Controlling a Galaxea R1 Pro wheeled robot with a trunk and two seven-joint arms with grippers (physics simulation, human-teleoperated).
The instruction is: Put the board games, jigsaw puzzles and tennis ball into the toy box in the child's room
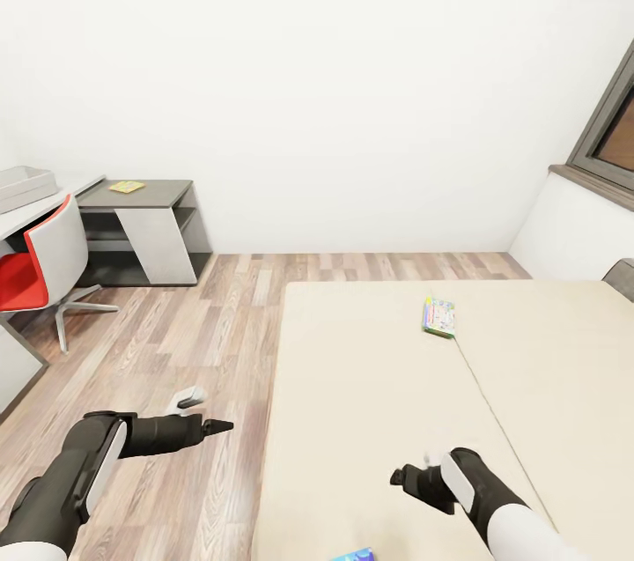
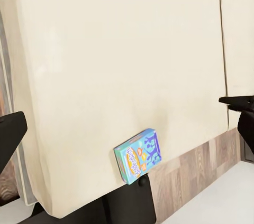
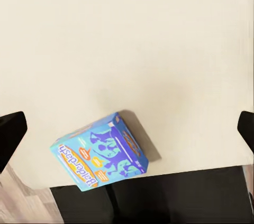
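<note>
Hovering released over the bed (image 1: 370,385), the right gripper (image 1: 414,475) lines up on the blue game (image 3: 100,152) at its near edge (left gripper (image 1: 211,425) open, idle).

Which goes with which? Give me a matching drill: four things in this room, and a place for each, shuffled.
Things:
1. blue board game
2. green board game
3. toy box
4. red chair

Places:
A. on the desk at far left
B. on the wood floor beside the desk
C. at the near edge of the bed, under the right gripper
D. mid-bed, by the mattress seam

Pairs: 1-C, 2-D, 3-A, 4-B
</note>
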